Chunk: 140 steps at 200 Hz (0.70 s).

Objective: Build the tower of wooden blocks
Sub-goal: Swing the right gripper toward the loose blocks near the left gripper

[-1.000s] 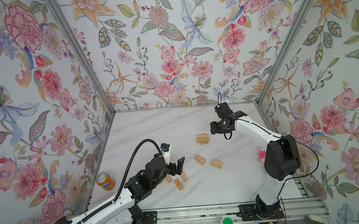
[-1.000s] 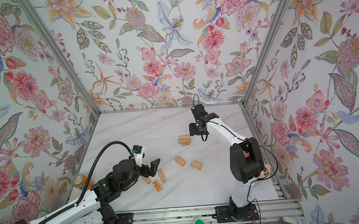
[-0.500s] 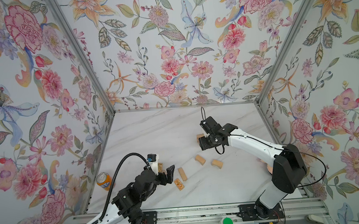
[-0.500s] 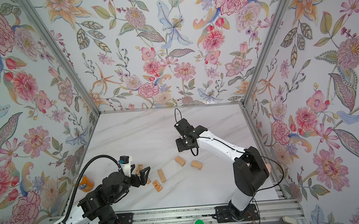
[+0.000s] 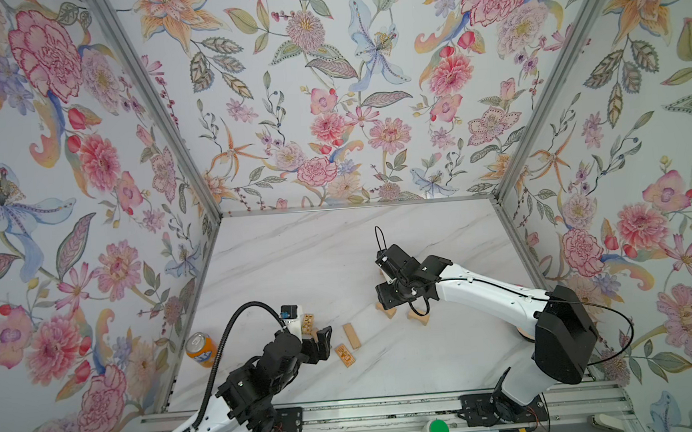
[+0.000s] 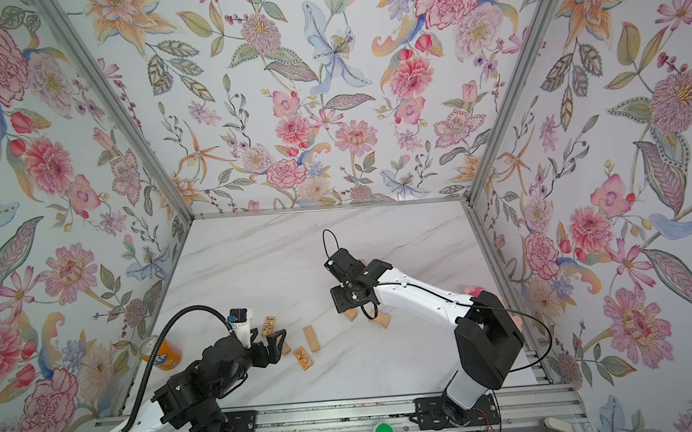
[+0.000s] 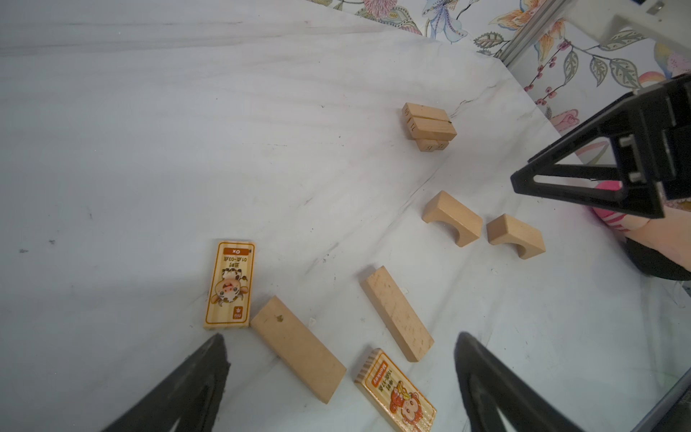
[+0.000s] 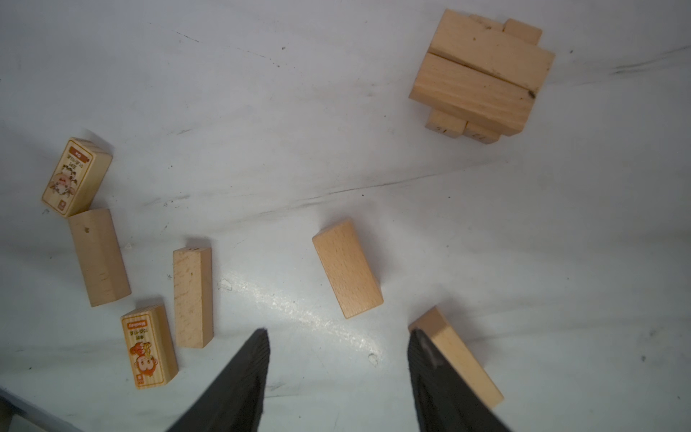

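The tower (image 8: 482, 74) is two crossed layers of two bricks each, standing on the marble worktop (image 8: 261, 112) behind the middle, largely hidden under the right arm in both top views. The loose wood blocks (image 7: 396, 312) lie nearer the front: two arched ones (image 7: 452, 218) just beside the right tool (image 8: 338, 334), and two plain and two printed ones by the left tool (image 7: 340, 342). Both tools hang above the worktop with jaws spread, gripping nothing.
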Each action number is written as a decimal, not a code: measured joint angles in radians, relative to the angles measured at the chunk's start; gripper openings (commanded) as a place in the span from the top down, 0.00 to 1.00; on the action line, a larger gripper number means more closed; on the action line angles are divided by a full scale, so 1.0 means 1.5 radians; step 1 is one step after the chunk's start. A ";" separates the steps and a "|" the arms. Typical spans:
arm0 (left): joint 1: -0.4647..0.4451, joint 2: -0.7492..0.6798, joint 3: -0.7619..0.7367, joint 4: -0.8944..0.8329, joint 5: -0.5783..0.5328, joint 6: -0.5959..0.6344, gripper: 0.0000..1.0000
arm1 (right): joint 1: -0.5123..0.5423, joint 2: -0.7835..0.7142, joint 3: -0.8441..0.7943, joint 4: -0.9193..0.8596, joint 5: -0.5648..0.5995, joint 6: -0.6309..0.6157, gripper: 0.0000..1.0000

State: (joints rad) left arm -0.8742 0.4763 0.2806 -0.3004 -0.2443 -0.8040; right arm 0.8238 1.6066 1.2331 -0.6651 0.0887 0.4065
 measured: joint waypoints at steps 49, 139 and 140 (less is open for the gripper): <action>0.000 0.097 0.000 -0.010 -0.018 -0.031 0.08 | 0.001 0.000 0.001 0.005 -0.006 -0.004 0.14; 0.000 0.172 0.000 0.017 -0.035 -0.056 0.08 | 0.016 0.003 0.007 0.023 -0.046 -0.019 0.32; 0.000 0.172 0.000 0.017 -0.035 -0.056 0.08 | 0.016 0.003 0.007 0.023 -0.046 -0.019 0.32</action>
State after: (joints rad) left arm -0.8742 0.7338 0.2806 -0.2749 -0.2966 -0.8879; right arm 0.8478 1.6104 1.2434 -0.6308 0.0204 0.3779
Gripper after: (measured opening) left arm 0.923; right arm 0.694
